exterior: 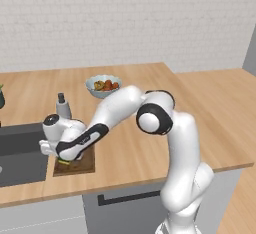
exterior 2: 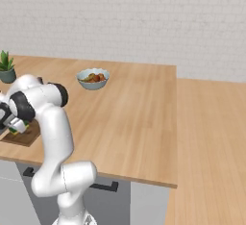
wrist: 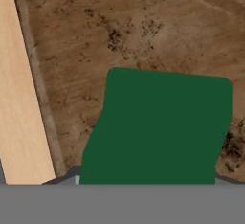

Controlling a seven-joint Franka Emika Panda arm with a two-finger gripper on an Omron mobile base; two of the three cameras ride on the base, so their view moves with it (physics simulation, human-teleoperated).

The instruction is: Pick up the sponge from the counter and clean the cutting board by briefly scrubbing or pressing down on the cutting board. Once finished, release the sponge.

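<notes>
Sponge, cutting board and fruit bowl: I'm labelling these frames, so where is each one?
sponge [wrist: 158, 127]: hand view, middle of its dark green top.
cutting board [wrist: 143, 27]: hand view, bare speckled surface beyond the sponge.
fruit bowl [exterior: 103, 85]: left base view, middle of the bowl, on the counter behind the arm.

A white brick wall [exterior: 125, 18] runs behind the whole scene, evenly lit — no strong shadows on it. Below the worktop the cabinet front [exterior: 125, 205] is grey, with a dark bar handle [exterior: 127, 196] across a drawer. A grey panel [exterior: 250, 53] stands at the far right edge in the left base view — its nature cannot be told.
</notes>
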